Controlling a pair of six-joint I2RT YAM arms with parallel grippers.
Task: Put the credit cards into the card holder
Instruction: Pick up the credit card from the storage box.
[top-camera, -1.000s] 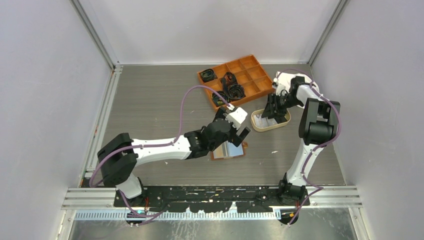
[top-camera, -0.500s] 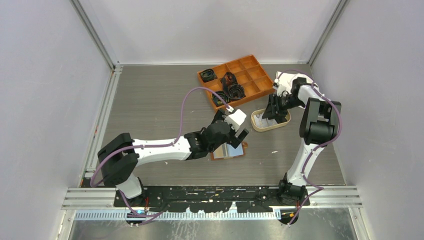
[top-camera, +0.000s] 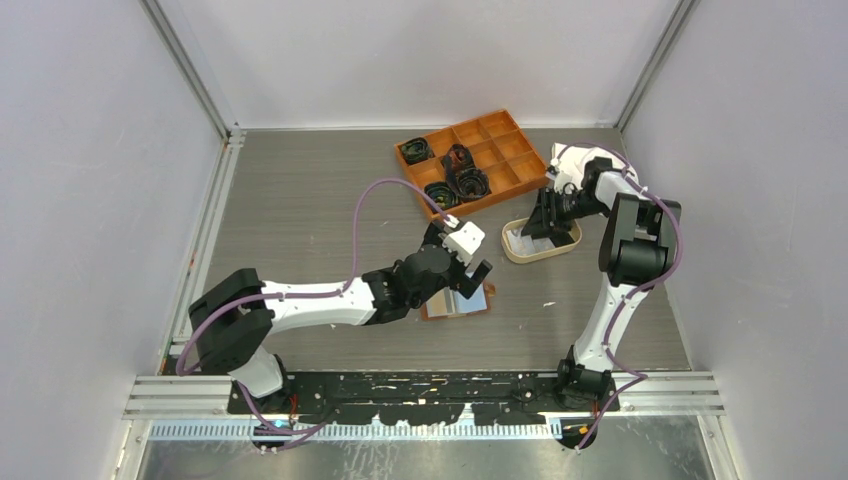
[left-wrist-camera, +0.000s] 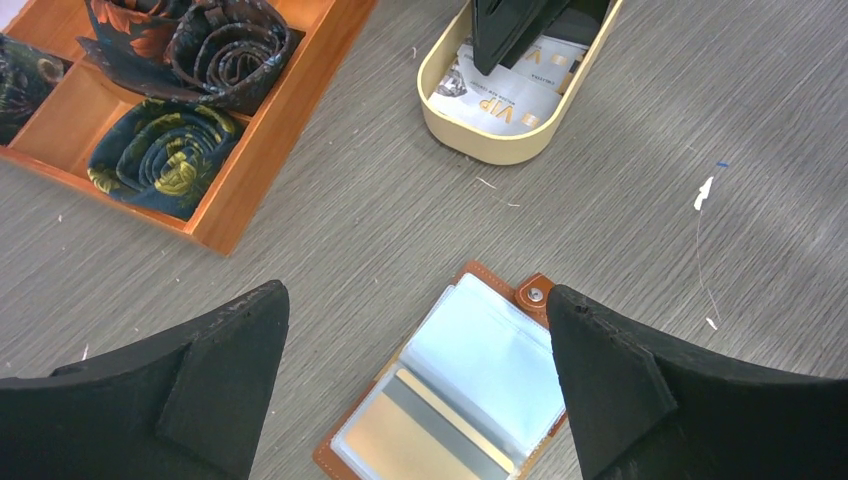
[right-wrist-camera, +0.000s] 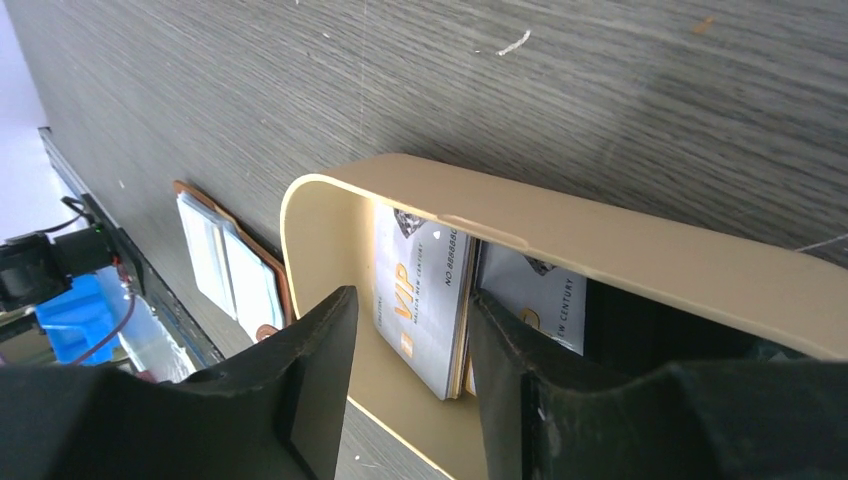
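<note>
The card holder (left-wrist-camera: 470, 385) lies open on the table, brown leather with a snap tab and clear sleeves. A gold and silver card (left-wrist-camera: 420, 435) sits in its near sleeve. My left gripper (left-wrist-camera: 415, 295) hovers above it, open and empty; in the top view my left gripper (top-camera: 472, 268) is just over the holder (top-camera: 458, 304). Pale VIP credit cards (right-wrist-camera: 420, 300) stand stacked in the beige oval tray (right-wrist-camera: 600, 250). My right gripper (right-wrist-camera: 412, 300) is down in the tray, open, one finger on each side of a stack, with a gap at the left finger.
An orange compartment box (top-camera: 500, 150) with rolled ties stands behind the tray (top-camera: 520, 255); its corner shows in the left wrist view (left-wrist-camera: 250, 190). The holder's edge shows beyond the tray in the right wrist view (right-wrist-camera: 225, 265). Walls enclose the table on three sides.
My left gripper has drawn back a little to the left over the card holder. The right gripper has stayed in the tray.
</note>
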